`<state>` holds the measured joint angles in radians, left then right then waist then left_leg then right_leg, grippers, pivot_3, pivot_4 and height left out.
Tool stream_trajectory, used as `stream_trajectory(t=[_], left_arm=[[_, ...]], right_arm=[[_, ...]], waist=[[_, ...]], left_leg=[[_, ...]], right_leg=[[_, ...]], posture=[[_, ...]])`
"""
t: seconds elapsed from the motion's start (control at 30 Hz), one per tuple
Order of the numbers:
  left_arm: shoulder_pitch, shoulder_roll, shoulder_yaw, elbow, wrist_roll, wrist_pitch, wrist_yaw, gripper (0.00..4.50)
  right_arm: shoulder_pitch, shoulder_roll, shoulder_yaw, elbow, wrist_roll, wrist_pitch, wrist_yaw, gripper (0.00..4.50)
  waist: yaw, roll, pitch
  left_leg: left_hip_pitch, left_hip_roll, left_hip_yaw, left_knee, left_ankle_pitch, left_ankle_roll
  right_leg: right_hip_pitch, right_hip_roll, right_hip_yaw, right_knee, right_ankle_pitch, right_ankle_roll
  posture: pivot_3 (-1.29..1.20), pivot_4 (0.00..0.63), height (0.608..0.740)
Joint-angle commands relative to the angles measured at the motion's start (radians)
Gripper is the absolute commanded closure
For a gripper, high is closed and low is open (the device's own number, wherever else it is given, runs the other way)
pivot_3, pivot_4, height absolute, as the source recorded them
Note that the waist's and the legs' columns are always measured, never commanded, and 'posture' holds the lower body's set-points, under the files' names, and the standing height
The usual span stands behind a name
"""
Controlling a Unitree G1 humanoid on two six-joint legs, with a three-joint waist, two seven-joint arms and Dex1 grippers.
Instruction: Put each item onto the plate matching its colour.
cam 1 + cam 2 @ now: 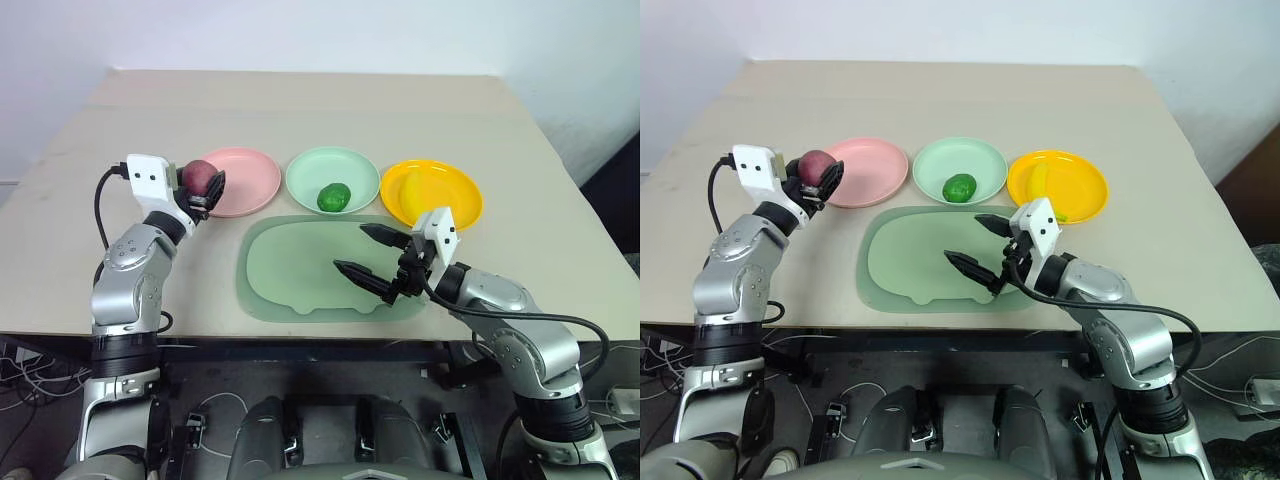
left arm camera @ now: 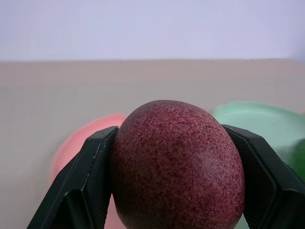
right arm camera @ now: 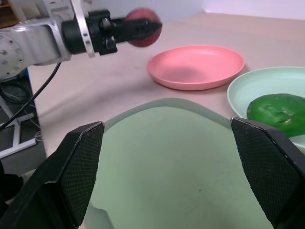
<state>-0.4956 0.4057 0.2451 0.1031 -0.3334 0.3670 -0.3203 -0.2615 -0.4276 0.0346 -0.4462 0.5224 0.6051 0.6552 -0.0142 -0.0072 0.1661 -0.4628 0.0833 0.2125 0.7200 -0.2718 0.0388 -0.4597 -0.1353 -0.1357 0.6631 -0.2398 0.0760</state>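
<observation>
**Inspector:** Start with the largest item. How was the table (image 1: 300,110) laid out?

**Assistant:** A pale green tray (image 1: 300,270) lay at the near edge with nothing on it. Beyond it, toward twelve o'clock, three plates stood in a row: the pink plate (image 1: 245,180) at about eleven, the green plate (image 1: 345,170) at twelve, the yellow plate (image 1: 445,195) at one.

**Inspector:** Which were filled?

**Assistant:** The green fruit (image 1: 334,197) sat in the green plate and the banana (image 1: 392,188) lay in the yellow one. Both matched, so I judged those two done. The pink plate was bare.

**Inspector:** And the red ball (image 2: 177,164)?

**Assistant:** The left gripper (image 1: 200,186) had its fingers clamped on either side of it, raised above the table just at the pink plate's nine o'clock rim. I judged it held there for setting down on that plate.

**Inspector:** The right gripper (image 1: 372,254)?

**Assistant:** Fingers spread wide, holding nothing, hovering over the tray, apparently kept clear of the plates.
</observation>
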Motion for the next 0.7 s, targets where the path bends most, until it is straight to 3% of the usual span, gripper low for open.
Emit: stream_trajectory(t=[0.03,0.27,0.4,0.7], left_arm=[[-0.042,0.007,-0.021,0.059,0.041,-0.018,0.010,1.44],[-0.096,-0.006,-0.043,0.201,0.077,-0.089,-0.016,1.44],[-0.091,-0.004,-0.044,0.210,0.075,-0.099,-0.047,0.06],[-0.036,0.009,-0.036,0.129,0.064,-0.137,-0.131,0.02]], right_arm=[[-0.020,0.004,0.006,0.002,-0.009,-0.035,0.005,0.00],[-0.023,0.001,0.014,0.027,-0.019,-0.060,0.008,0.00],[-0.015,0.000,0.014,0.026,-0.028,-0.066,0.001,0.00],[0.029,0.004,0.010,0.013,-0.034,-0.089,-0.002,0.00]], waist=[[0.000,0.000,0.000],[-0.001,0.000,0.000],[-0.002,0.000,0.000],[-0.002,0.000,0.000]], left_leg=[[0.000,0.000,0.000,0.000,0.000,0.000],[0.000,0.000,0.000,0.000,0.000,0.000],[0.000,0.000,0.001,0.000,0.000,0.000],[0.000,0.001,0.001,0.000,0.000,0.000]], right_leg=[[0.000,0.000,0.000,0.000,0.000,0.000],[-0.001,0.000,0.000,0.000,0.000,0.000],[-0.001,0.000,0.000,0.000,0.000,0.000],[-0.001,0.000,0.000,0.000,0.000,0.000]], posture=[[0.00,0.150,0.695],[0.00,0.150,0.695],[0.00,0.150,0.695],[0.00,0.150,0.695]])
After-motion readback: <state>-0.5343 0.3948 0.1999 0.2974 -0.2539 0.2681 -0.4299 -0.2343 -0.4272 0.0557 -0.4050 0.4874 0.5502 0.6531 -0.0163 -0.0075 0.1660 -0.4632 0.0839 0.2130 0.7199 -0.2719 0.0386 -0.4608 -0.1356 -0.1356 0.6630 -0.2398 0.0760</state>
